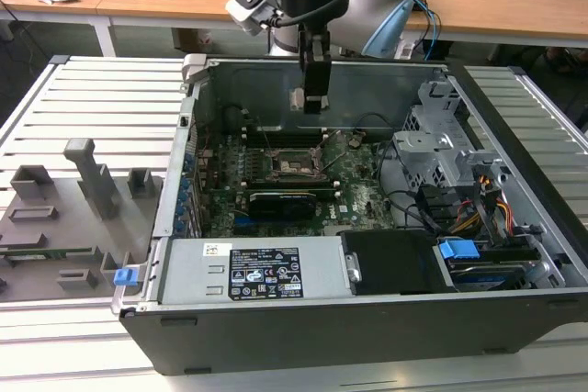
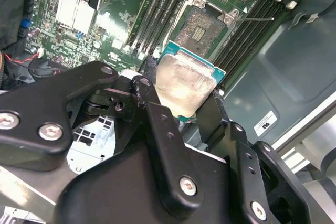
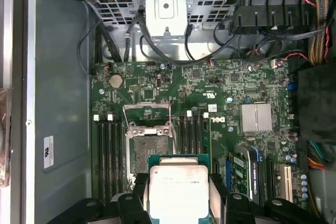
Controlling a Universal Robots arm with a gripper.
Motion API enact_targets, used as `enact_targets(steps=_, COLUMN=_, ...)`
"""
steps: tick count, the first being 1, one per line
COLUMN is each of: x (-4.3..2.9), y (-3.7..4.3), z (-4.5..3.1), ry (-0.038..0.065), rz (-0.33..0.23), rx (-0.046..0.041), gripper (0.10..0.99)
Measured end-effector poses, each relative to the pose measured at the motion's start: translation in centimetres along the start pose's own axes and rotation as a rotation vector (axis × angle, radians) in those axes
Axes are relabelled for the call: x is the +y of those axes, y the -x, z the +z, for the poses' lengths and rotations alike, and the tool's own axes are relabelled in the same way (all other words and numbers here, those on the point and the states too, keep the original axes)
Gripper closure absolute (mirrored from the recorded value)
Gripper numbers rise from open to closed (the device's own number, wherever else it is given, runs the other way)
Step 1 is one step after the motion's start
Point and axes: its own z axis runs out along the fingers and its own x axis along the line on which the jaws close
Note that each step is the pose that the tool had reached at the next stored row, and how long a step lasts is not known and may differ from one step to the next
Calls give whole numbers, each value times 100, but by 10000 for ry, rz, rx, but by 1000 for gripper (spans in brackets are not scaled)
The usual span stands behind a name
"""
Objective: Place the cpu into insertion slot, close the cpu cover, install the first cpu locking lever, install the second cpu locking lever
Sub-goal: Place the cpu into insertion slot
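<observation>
The cpu (image 3: 178,190), a flat square chip with a dull silver top and a green rim, is held between the fingers (image 2: 149,77) of my gripper (image 2: 181,87). In the exterior view the gripper (image 1: 308,98) hangs inside the open computer case, well above the motherboard. The insertion slot (image 3: 147,153) lies bare a little ahead of the chip; it is the square black socket (image 2: 202,24) (image 1: 294,164). The cpu cover (image 3: 148,115), a silver frame with a window, is swung open on the side of the slot toward the drive cage.
Black memory slots (image 3: 107,153) flank the socket. A silver heatsink (image 3: 256,117) and a long black card (image 1: 285,201) sit on the board. A drive cage (image 1: 441,149), cables (image 1: 496,204) and the power supply (image 1: 262,273) line the case. A grey fixture plate (image 1: 64,208) lies at the exterior view's left.
</observation>
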Motion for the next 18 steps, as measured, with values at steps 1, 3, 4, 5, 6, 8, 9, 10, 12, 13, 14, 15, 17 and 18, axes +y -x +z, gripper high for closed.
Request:
enact_targets(steps=1, x=0, y=0, z=1, ry=0, rz=36, rx=-3, gripper=545)
enact_targets(steps=3, x=0, y=0, z=3, ry=1, rz=125, rx=-10, gripper=545)
enact_targets(steps=4, x=0, y=0, z=4, ry=1, rz=155, rx=-12, gripper=545)
enact_targets(steps=5, x=0, y=0, z=5, ry=1, rz=196, rx=-15, gripper=545)
enact_targets(steps=6, x=0, y=0, z=6, ry=1, rz=229, rx=-17, gripper=545)
enact_targets(steps=8, x=0, y=0, z=7, ry=2, rz=299, rx=-22, gripper=545)
enact_targets(steps=9, x=-1, y=0, z=8, ry=2, rz=327, rx=-23, gripper=545)
enact_targets(steps=10, x=-1, y=0, z=10, ry=2, rz=382, rx=-29, gripper=545)
enact_targets(steps=12, x=-1, y=0, z=15, ry=3, rz=452, rx=-34, gripper=545)
enact_targets(steps=13, x=-1, y=0, z=20, ry=3, rz=495, rx=-38, gripper=545)
enact_targets(steps=14, x=-2, y=0, z=23, ry=3, rz=522, rx=-41, gripper=545)
enact_targets(steps=15, x=-2, y=0, z=26, ry=3, rz=561, rx=-45, gripper=545)
enact_targets(steps=17, x=-2, y=0, z=34, ry=4, rz=605, rx=-46, gripper=545)
enact_targets(steps=18, x=-3, y=0, z=39, ry=4, rz=641, rx=-50, gripper=545)
